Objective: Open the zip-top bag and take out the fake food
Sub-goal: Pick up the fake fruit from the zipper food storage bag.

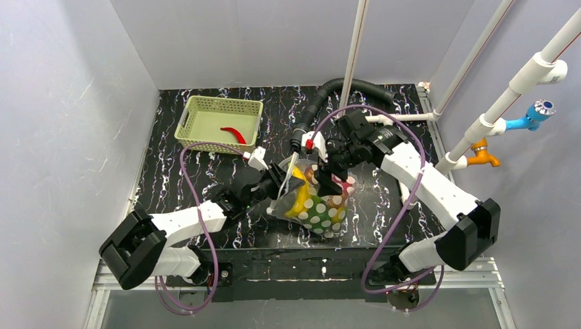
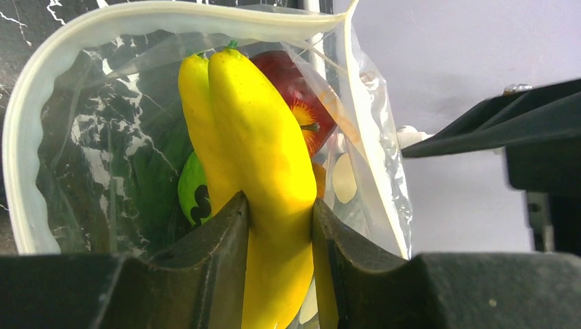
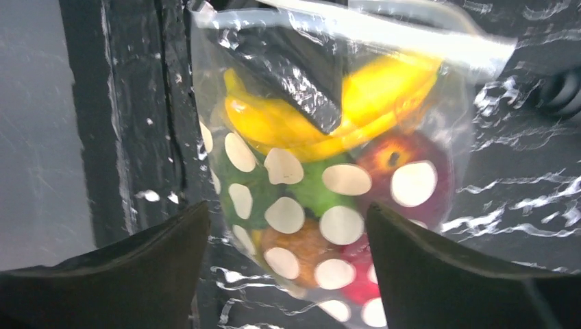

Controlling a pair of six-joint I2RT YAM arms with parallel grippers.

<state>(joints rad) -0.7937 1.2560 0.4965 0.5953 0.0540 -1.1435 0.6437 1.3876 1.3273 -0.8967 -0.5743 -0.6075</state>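
The zip-top bag, clear with white spots, lies at mid-table with its mouth open toward the left arm. My left gripper reaches into that mouth and is shut on the yellow banana. Behind the banana sit a red apple and a green piece. The white zip strip arches over them. My right gripper hovers above the bag, open, its fingers standing either side of the spotted lower end. Through the plastic I see banana, apple and an orange piece.
A pale green lattice basket stands at the back left with a red chili in it. White pipes and taps run along the right wall. A black corrugated hose curves behind the right arm.
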